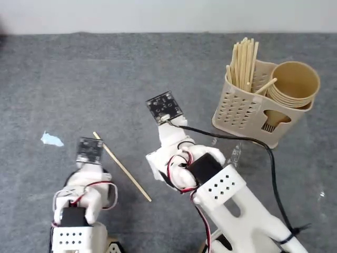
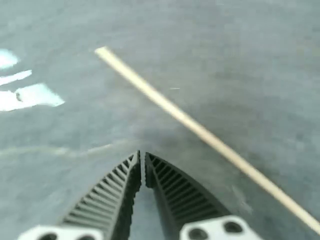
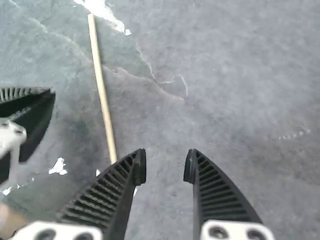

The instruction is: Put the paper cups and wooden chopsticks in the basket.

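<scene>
Chopstick (image 2: 200, 131) is the one loose item, flat on the table (image 1: 63, 79), gripped by neither arm.

Left jaws: shut, toothed tips touching, nothing between them, low over the table. The stick lies just ahead of the tips and apart from them. It crosses their line at a slant, neither along it nor square to it.

Right jaws: narrow gap, empty. The same stick runs away from them nearly in line with where they point. Its near end is just beside one finger, outside the gap.

From above, the stick sits between the two arms with its long axis diagonal and its far end just beside the left arm's wrist camera. A pale scrap (image 1: 51, 139) lies out past the left arm.

Basket (image 1: 237, 113) is well apart at the far right, beyond the right arm. One compartment holds an upright bundle of sticks (image 1: 243, 63), the other the stacked paper cups (image 1: 295, 79).

My read: task nearly done, this stick is the last piece.
- Left arm is better placed over mid-length, but its jaws must open and turn to close across the stick.
- Right arm sees the stick end-on and off to one side, a poor grip without a sideways shift, though it is nearer the basket.
</scene>
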{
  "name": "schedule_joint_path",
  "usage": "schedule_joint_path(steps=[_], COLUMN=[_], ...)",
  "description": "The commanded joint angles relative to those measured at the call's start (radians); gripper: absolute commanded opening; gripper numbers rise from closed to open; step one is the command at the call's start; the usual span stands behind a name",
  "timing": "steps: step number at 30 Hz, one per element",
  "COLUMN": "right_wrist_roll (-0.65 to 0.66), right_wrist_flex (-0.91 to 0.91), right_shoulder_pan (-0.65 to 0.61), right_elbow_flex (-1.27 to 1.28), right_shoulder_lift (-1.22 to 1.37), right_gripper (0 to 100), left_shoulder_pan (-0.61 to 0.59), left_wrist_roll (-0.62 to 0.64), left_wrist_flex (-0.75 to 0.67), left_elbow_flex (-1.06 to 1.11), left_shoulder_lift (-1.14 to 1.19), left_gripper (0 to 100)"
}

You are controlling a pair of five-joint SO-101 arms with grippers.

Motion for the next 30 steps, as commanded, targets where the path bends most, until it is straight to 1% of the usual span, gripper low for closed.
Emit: schedule_joint_path(steps=[1, 5, 7, 10, 13, 18, 27, 30], right_wrist_roll=[-0.012, -0.021, -0.072, -0.08, -0.08, -0.051, -0.035, 0.015], right_wrist_flex=[-0.002, -0.016, -0.061, -0.148, -0.249, -0.352, -0.344, -0.344], right_shoulder_pan=[-0.036, -0.096, -0.13, -0.183, -0.232, -0.269, -0.263, -0.263], right_elbow_flex=[-0.006, -0.006, -0.006, -0.008, -0.012, -0.057, -0.279, -0.328], right_shoulder_lift=[-0.016, 0.051, 0.11, 0.214, 0.328, 0.499, 0.792, 0.863], right_gripper=[13.7, 13.7, 13.7, 13.7, 13.7, 13.6, 13.4, 13.3], left_shoulder_pan=[-0.158, -0.33, -0.408, -0.493, -0.548, -0.571, -0.571, -0.571], left_wrist_roll=[-0.002, -0.002, 0.0, 0.0, 0.0, -0.002, -0.002, -0.002], left_wrist_flex=[0.0, 0.0, 0.002, 0.0, 0.0, 0.0, 0.0, 0.0], left_elbow_flex=[-0.019, -0.019, -0.019, -0.019, -0.019, -0.019, -0.019, -0.019], left_shoulder_lift=[-0.009, -0.009, -0.009, -0.009, -0.009, -0.009, -0.009, -0.009], left_gripper=[1, 1, 1, 1, 1, 1, 1, 1])
